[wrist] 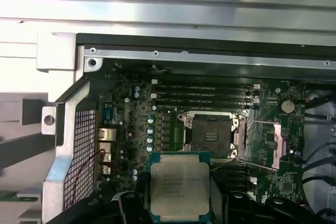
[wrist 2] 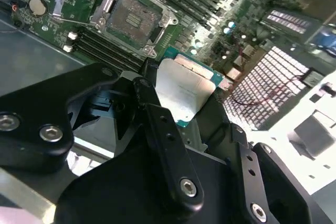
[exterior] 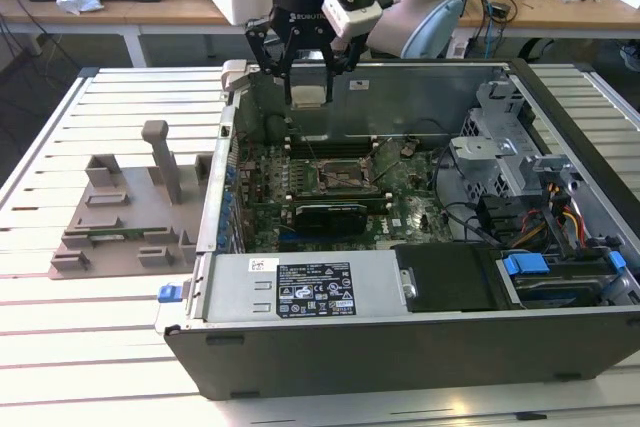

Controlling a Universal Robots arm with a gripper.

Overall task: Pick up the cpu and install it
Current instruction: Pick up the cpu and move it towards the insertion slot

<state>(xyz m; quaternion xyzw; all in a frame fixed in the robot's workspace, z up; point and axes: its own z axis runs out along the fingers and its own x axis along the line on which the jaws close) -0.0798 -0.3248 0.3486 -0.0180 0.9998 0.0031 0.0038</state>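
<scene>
The cpu (exterior: 309, 94) is a small square chip with a pale silver top and a green edge. My gripper (exterior: 308, 99) is shut on it and holds it in the air over the back part of the open computer case (exterior: 400, 352). In both wrist views the cpu (wrist 2: 181, 90) (wrist: 179, 187) sits flat between the black fingers (wrist 2: 157, 124). The open cpu socket (exterior: 340, 179) (wrist 2: 134, 19) (wrist: 210, 135) on the green motherboard lies below the chip and a little off to its side, with its metal frame lifted.
A grey fixture plate (exterior: 130, 217) with upright blocks lies at the exterior view's left of the case. Inside the case are a black expansion card (exterior: 330, 215), memory slots (wrist: 205, 95), a power supply (exterior: 300, 287) and drive bays with cables (exterior: 545, 217).
</scene>
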